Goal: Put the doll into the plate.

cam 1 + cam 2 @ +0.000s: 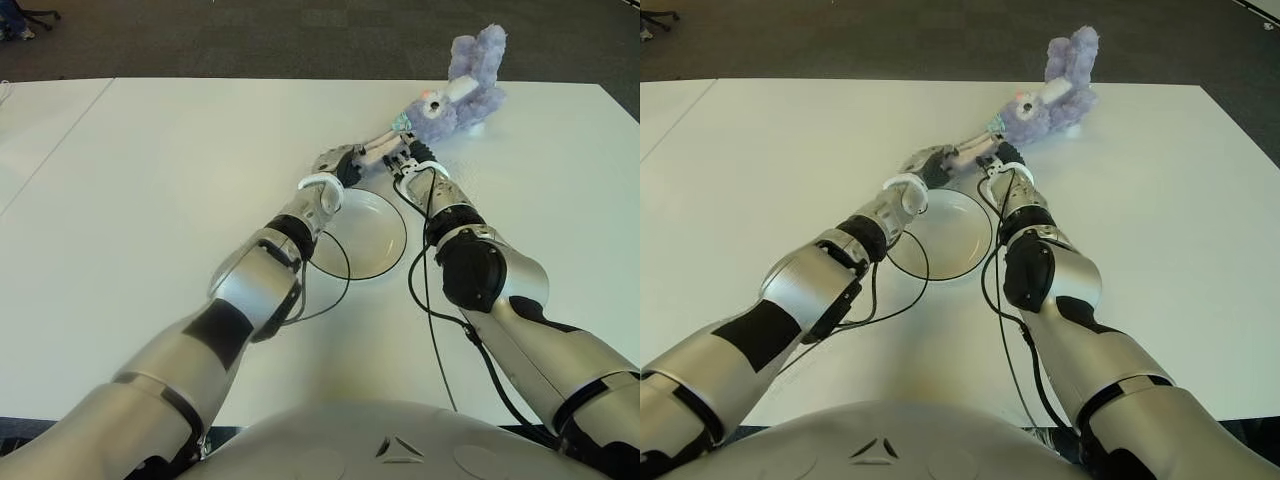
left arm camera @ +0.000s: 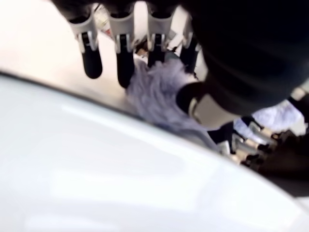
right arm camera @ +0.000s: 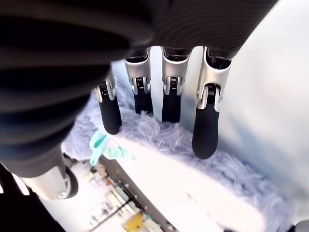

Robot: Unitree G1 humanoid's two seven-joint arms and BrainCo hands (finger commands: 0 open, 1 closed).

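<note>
I see both hands meeting just past the far rim of the plate (image 1: 360,235). My right hand (image 1: 412,152) has its fingers (image 3: 205,130) spread over the doll (image 1: 455,95), their tips pressing its fur, not closed around it. My left hand (image 1: 352,160) sits just beside it, fingers (image 2: 91,58) extended toward a purple limb, gripping nothing. The doll lies on the desk (image 1: 150,180) beyond both hands, outside the plate. A black cable (image 1: 330,290) loops along the plate's near edge.

Fluffy purple doll (image 1: 462,92) beyond white plate (image 1: 375,235)
</note>
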